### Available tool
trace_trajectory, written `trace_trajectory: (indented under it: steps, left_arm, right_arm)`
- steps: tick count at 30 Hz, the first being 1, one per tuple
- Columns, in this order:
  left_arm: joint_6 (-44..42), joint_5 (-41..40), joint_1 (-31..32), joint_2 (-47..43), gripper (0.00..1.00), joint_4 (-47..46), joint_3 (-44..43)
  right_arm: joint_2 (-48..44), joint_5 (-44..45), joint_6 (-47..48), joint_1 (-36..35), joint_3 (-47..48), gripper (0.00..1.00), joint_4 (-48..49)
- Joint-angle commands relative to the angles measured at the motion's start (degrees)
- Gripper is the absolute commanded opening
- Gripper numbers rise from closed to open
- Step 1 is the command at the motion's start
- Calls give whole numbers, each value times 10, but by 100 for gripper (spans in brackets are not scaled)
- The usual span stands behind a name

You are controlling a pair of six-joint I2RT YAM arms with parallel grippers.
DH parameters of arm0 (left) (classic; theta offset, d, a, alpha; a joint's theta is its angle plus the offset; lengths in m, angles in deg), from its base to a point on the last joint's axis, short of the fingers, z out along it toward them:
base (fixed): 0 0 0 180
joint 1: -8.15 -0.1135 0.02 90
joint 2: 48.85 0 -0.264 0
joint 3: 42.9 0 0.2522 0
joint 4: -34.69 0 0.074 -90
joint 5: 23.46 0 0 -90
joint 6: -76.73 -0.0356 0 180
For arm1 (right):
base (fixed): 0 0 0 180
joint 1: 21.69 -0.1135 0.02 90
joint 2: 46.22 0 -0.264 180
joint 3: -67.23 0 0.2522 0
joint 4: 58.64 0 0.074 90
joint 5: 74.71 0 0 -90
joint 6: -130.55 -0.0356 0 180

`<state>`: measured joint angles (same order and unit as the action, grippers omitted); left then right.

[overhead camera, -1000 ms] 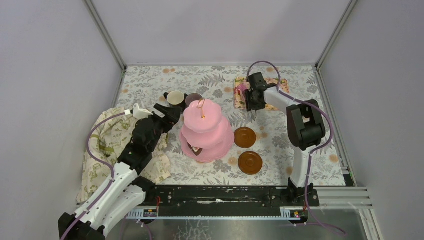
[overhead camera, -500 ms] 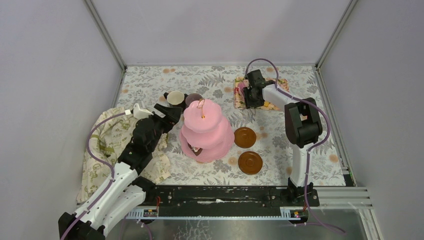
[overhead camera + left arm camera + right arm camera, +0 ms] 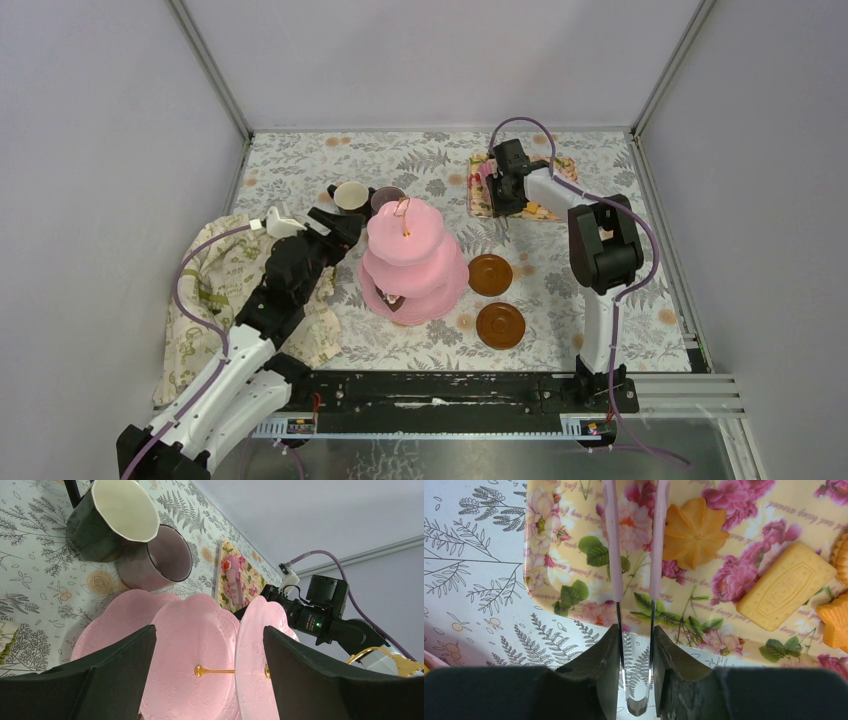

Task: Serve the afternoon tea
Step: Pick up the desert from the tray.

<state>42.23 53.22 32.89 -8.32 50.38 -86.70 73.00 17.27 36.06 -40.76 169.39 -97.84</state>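
My right claw point(image 3: 635, 636) pinches pink tongs point(image 3: 611, 555) reaching over the floral tray point(image 3: 549, 555); my left claw point(image 3: 207, 630) gapes wide and empty, well left of that tray.

The worktop point(image 3: 430, 345) is covered all over by a pale sheet printed with grey ferns and small orange flowers. Near its middle a pink 3-tier cake stand point(image 3: 412, 262) is set upright. Just behind it, to the left, 2 dark mugs are placed side by side: a cream-lined mug point(image 3: 350, 195) and a second mug point(image 3: 386, 199). Right of the stand 2 round brown saucers are laid close but apart, the farther saucer point(image 3: 490, 274) and the nearer saucer point(image 3: 500, 325). A floral tray point(image 3: 569, 597) is seen at the back right, and a crumpled beige cloth point(image 3: 215, 290) at the left edge.
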Motion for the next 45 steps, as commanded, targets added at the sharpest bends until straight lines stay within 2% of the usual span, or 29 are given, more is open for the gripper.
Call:
trace_trajectory:
  steps: [1,19,33,45]
  left_arm:
    - [-6,-6,3,-12,86,-9,-12]
    - [-14,-43,3,-36,87,32,-34]
    - [-21,-47,3,-30,87,50,-48]
    - [-31,-50,3,-27,87,51,-65]
  right_arm:
    - [-43,-16,-3,3,-15,12,17]
    - [-182,-22,-18,-22,-107,10,30]
    - [-405,16,-99,-126,-321,7,36]
    - [-530,49,-179,-207,-428,8,-5]
